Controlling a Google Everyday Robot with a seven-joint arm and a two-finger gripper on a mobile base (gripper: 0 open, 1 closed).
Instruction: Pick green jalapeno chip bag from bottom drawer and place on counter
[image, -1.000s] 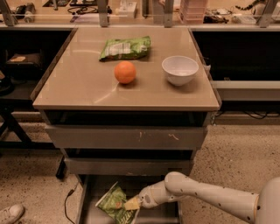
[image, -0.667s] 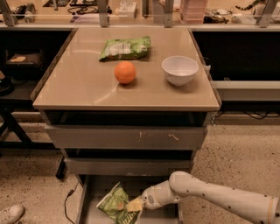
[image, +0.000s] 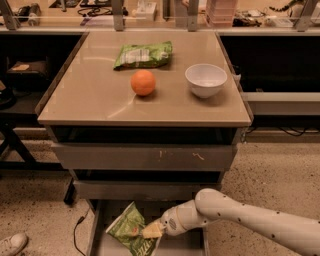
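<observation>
The green jalapeno chip bag (image: 127, 229) stands tilted in the open bottom drawer (image: 98, 235), its top corner raised toward the drawer above. My gripper (image: 153, 230) reaches in from the right on a white arm and is shut on the bag's right edge, just above the drawer floor. The tan counter (image: 95, 100) tops the cabinet above.
On the counter lie a paler green bag (image: 143, 54), an orange (image: 143, 82) and a white bowl (image: 205, 80). Two closed upper drawers (image: 145, 157) overhang the bottom drawer. A black cable (image: 77, 227) and a shoe (image: 10, 244) lie on the floor at left.
My arm's elbow has shifted slightly right and up. The bag has risen a little with the gripper still on it.
</observation>
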